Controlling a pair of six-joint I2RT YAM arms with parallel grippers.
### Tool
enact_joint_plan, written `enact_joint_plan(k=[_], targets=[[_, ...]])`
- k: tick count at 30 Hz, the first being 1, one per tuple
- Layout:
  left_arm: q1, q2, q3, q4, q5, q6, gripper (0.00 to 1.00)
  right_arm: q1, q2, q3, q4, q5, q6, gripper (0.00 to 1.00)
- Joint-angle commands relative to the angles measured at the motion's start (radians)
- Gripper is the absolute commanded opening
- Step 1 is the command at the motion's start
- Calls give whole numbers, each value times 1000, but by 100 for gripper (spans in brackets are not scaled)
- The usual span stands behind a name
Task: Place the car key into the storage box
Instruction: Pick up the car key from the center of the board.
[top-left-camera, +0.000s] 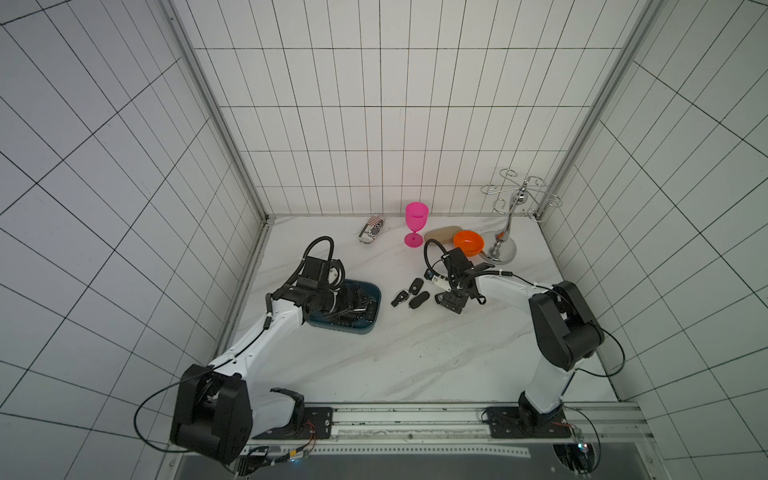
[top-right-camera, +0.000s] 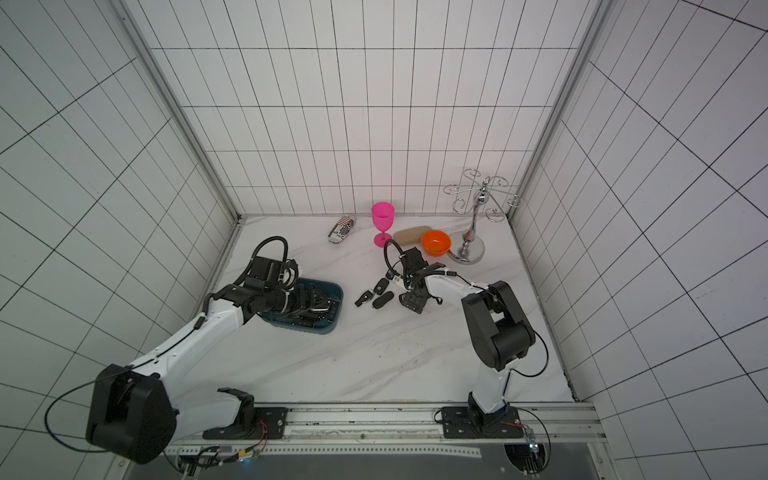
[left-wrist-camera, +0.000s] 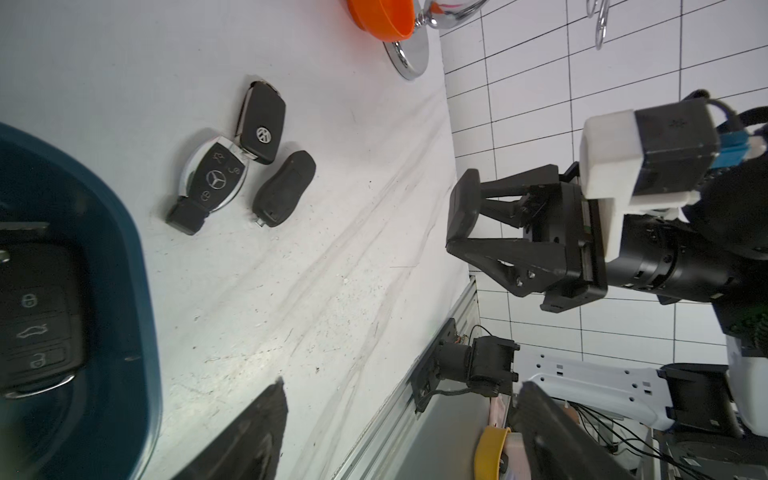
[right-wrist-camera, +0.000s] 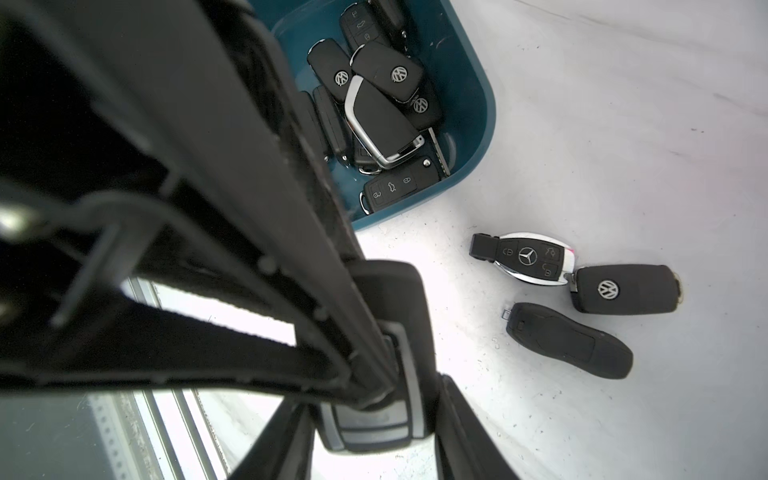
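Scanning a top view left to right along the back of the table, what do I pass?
Patterned pouch → pink goblet → tan oblong block → orange bowl → chrome hanger stand.

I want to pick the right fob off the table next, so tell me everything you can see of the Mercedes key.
The Mercedes key is a black fob with a shiny chrome surround, a star badge at its centre, lock-icon buttons around it and a black stub at one end. It lies flat, face up, on the white marbled table, outside the storage box. Its chrome end appears to touch the Volkswagen fob; a plain black fob lies close beside, apart. No gripper touches it.
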Motion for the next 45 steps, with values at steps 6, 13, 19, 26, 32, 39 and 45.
enact_joint_plan(k=[6,13,19,26,32,39,45], targets=[[15,6,-9,27,6,3,85,-42,116,135,-191,-151,-22,89],[19,3,-9,27,7,4,85,-74,176,196,-322,-229,12,67],[21,5,-10,27,6,3,85,-64,144,132,-366,-264,64,44],[21,10,-10,39,38,-2,85,-20,59,73,-400,-216,150,10],[-11,-21,-15,154,221,-41,85,31,-87,58,-409,-174,241,0],[-103,-32,-21,294,271,-144,85,76,-288,60,-342,-284,385,0],[-133,-25,-53,473,348,-266,85,125,-399,42,-198,-429,507,0]])
